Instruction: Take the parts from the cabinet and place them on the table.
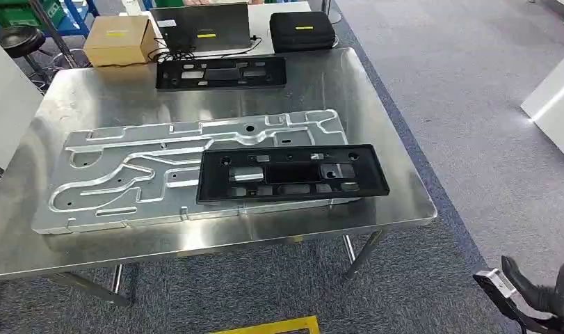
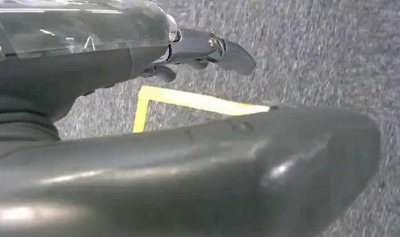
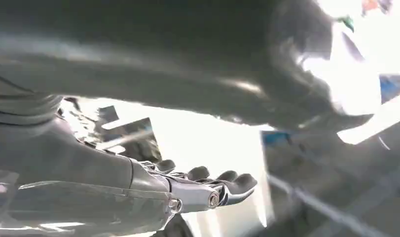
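Two black parts (image 1: pixel 293 173) (image 1: pixel 221 72) lie on the table (image 1: pixel 376 90), well apart from the fingers. Both hands (left (image 2: pixel 188 49), right (image 3: pixel 207 190)) hang released, holding nothing. The cabinet's remaining stock can't be judged.

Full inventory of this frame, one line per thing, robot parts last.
Steel table: 1, silver, centre of the head view.
Machined metal plate: 1, silver, on the table's near half.
Black frame parts: 2, black, one lying partly on the metal plate, one near the far edge.
Cardboard box: 1, tan, far left corner.
Laptop: 1, dark grey, far edge.
Case: 1, black, far right corner.
Floor tape: yellow, on grey carpet.
Left hand: empty, above carpet.
Right hand: empty, fingers apart.
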Controlling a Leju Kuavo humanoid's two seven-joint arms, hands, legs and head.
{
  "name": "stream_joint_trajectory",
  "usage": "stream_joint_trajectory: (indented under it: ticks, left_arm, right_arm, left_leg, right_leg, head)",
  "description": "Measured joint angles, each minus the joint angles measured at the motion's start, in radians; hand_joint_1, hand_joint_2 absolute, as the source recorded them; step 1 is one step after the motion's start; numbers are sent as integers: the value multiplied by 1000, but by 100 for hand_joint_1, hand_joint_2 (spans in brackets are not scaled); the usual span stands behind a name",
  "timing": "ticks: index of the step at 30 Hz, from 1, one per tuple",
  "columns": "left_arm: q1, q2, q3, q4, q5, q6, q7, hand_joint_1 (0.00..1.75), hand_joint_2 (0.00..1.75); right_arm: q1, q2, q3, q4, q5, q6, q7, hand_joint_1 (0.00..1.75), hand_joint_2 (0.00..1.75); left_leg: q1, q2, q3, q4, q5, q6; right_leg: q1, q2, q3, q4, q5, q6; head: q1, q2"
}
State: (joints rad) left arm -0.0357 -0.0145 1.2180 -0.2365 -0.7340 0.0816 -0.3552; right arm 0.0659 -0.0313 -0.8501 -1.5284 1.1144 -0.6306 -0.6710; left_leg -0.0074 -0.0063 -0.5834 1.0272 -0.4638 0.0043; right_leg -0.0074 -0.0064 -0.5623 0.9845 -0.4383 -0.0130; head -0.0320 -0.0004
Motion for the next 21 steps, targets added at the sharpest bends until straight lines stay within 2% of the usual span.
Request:
stream_joint_trajectory:
  ticks: [1,3,4,5,6,8,9,10,11,13,14,15,16,18,19,20,21]
  left_arm:
    - [0,-1,3,0,-2,0,0,0,0]
    - [-1,-2,4,0,-9,-1,-1,0,0]
    - [-1,-2,5,0,-12,-2,-1,0,0]
    - [-1,-3,6,0,-15,-3,0,0,0]
    - [-1,-3,8,0,-20,-3,3,0,0]
    - [-3,-5,11,0,-24,-3,8,0,0]
    - [-6,-5,13,-1,-30,-2,8,0,0]
    - [-8,-6,14,-1,-31,-2,11,0,0]
    - [-8,-8,18,-1,-32,-2,12,0,0]
    - [-5,-10,26,-1,-34,-2,11,0,0]
    - [-3,-13,28,-1,-39,-2,10,0,0]
    - [-5,-15,29,-1,-40,-4,10,0,0]
    - [-5,-17,29,-2,-41,-6,8,0,0]
    - [-2,-20,29,-2,-51,-12,8,0,0]
    - [0,-22,29,-1,-52,-15,8,0,0]
    - [1,-23,30,-1,-55,-17,9,0,0]
    - [2,-24,30,-1,-58,-21,10,0,0]
  right_arm:
    - [-5,-1,-30,43,27,2,8,0,0]
    - [-15,-8,-88,150,85,-2,18,0,0]
    - [-20,-12,-115,207,104,-7,18,0,0]
    - [-26,-15,-137,255,121,-12,18,0,0]
    - [-32,-20,-163,308,140,-22,18,0,0]
    - [-44,-33,-225,429,178,-39,18,0,0]
    - [-49,-40,-254,483,187,-46,17,0,0]
    - [-50,-46,-275,527,201,-47,24,0,0]
    - [-56,-56,-295,572,219,-47,38,0,0]
    - [-65,-67,-326,669,253,-47,70,0,0]
    - [-64,-70,-344,717,264,-47,87,0,0]
    - [-65,-71,-362,763,270,-45,98,0,0]
    - [-67,-73,-376,801,269,-42,105,0,0]
    - [-80,-74,-407,878,260,-35,121,0,0]
    - [-85,-74,-419,918,260,-35,126,0,0]
    - [-87,-72,-426,950,260,-33,132,0,0]
    - [-90,-71,-433,982,258,-16,145,0,0]
  left_leg:
    - [2,0,-17,53,-50,-3]
    - [9,1,-69,207,-148,-12]
    - [10,1,-83,264,-173,-15]
    - [12,1,-75,272,-173,-17]
    - [13,1,-43,235,-155,-17]
    - [15,1,77,56,-91,-15]
    - [16,0,139,-42,-84,-11]
    - [5,-1,130,-43,-81,-5]
    - [8,-1,128,-44,-74,4]
    - [0,0,126,-44,-64,16]
    - [4,1,121,-53,-47,25]
    - [8,8,112,-55,-33,32]
    - [8,9,99,-55,-24,42]
    - [6,12,74,-54,-6,43]
    - [5,13,61,-53,4,43]
    - [4,13,50,-50,13,41]
    - [4,13,36,-48,21,38]
  right_leg:
    - [-1,-1,-7,0,5,-6]
    - [0,-2,-24,1,16,-6]
    - [0,-3,-34,3,24,-4]
    - [-1,-3,-45,5,30,-2]
    - [-2,-3,-54,8,36,0]
    - [-4,-3,-72,15,46,8]
    - [-4,-4,-77,21,53,13]
    - [0,-5,-78,20,59,21]
    - [1,-4,-78,20,63,27]
    - [-6,-3,-75,10,78,41]
    - [-6,-1,-76,6,89,48]
    - [-10,3,-84,20,60,51]
    - [-11,2,-101,65,-6,53]
    - [-12,3,-141,210,-125,60]
    - [-13,3,-156,283,-160,63]
    - [-14,3,-153,322,-162,64]
    - [-14,3,-128,313,-140,63]
  head:
    - [0,0]
    - [0,0]
    - [0,0]
    - [0,0]
    - [0,0]
    - [0,0]
    - [0,0]
    - [0,0]
    - [0,0]
    - [0,0]
    - [0,0]
    - [0,0]
    - [0,0]
    - [0,0]
    - [0,0]
    - [0,0]
    - [0,0]
